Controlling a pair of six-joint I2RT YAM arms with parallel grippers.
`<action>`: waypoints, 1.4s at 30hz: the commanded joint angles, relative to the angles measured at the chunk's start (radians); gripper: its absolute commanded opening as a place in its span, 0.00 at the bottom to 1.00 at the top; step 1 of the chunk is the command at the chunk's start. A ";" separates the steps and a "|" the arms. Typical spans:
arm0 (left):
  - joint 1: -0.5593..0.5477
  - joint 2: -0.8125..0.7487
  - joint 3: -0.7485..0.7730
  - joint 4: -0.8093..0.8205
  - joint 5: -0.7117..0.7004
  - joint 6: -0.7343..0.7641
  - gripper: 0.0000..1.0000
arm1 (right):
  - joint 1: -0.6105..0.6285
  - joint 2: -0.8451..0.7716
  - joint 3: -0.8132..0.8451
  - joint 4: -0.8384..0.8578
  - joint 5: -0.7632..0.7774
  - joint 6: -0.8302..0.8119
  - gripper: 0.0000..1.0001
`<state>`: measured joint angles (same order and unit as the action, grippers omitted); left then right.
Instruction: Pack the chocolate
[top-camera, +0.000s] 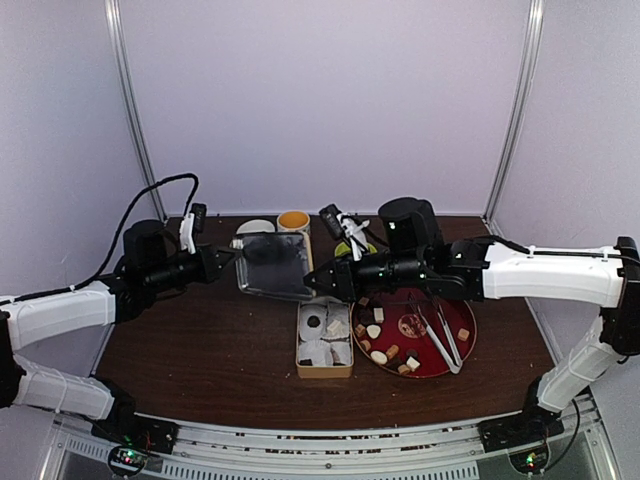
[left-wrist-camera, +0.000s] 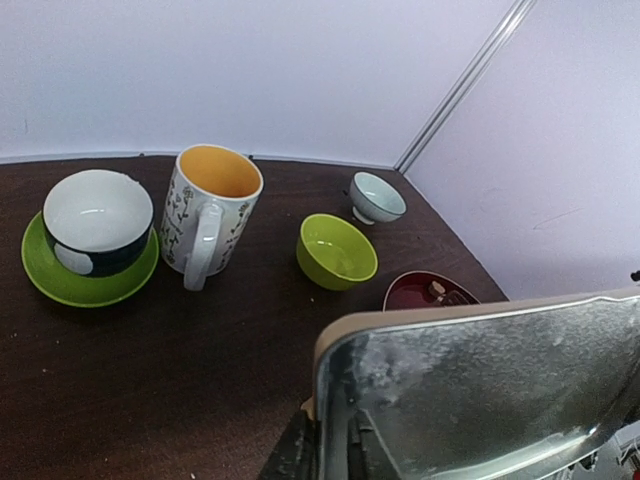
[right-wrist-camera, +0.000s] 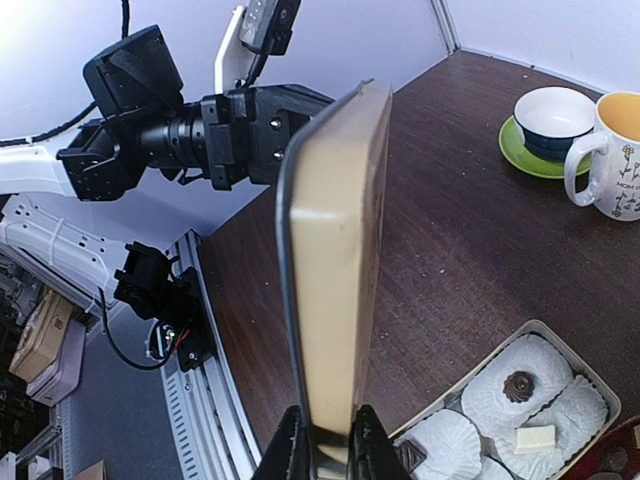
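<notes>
Both grippers hold a tin lid (top-camera: 272, 265), cream outside and silver inside, above the table behind the box. My left gripper (top-camera: 236, 262) is shut on its left edge, and my right gripper (top-camera: 311, 283) on its right edge. The left wrist view shows the lid's silver inside (left-wrist-camera: 480, 390) in the jaws (left-wrist-camera: 337, 445). The right wrist view shows its cream rim (right-wrist-camera: 335, 250) between the fingers (right-wrist-camera: 325, 450). The open box (top-camera: 325, 372) holds white paper liners, with a dark chocolate (right-wrist-camera: 518, 385) and a cream one (right-wrist-camera: 535, 437). More chocolates (top-camera: 374, 330) lie on the red plate (top-camera: 425, 368).
Silver tongs (top-camera: 445, 338) lie on the red plate. At the back stand a yellow-lined mug (left-wrist-camera: 205, 215), a bowl on a green saucer (left-wrist-camera: 95, 225), a green bowl (left-wrist-camera: 337, 250) and a small white bowl (left-wrist-camera: 377, 195). The table's front edge and rail (right-wrist-camera: 200, 400) show below the lid.
</notes>
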<state>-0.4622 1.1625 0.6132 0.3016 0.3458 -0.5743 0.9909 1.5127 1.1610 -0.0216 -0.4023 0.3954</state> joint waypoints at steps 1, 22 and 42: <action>-0.009 -0.002 -0.011 0.093 0.030 -0.010 0.20 | 0.000 -0.050 0.023 -0.052 0.106 -0.060 0.00; -0.007 -0.221 0.130 -0.318 -0.059 0.017 0.55 | -0.070 -0.153 0.028 -0.286 0.284 -0.320 0.00; -0.005 -0.112 0.386 -0.648 -0.101 -0.060 0.98 | -0.010 -0.197 0.165 -0.572 0.668 -0.615 0.00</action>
<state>-0.4656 1.0122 0.9096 -0.2680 0.2165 -0.6083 0.9554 1.3151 1.2919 -0.5613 0.1432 -0.1562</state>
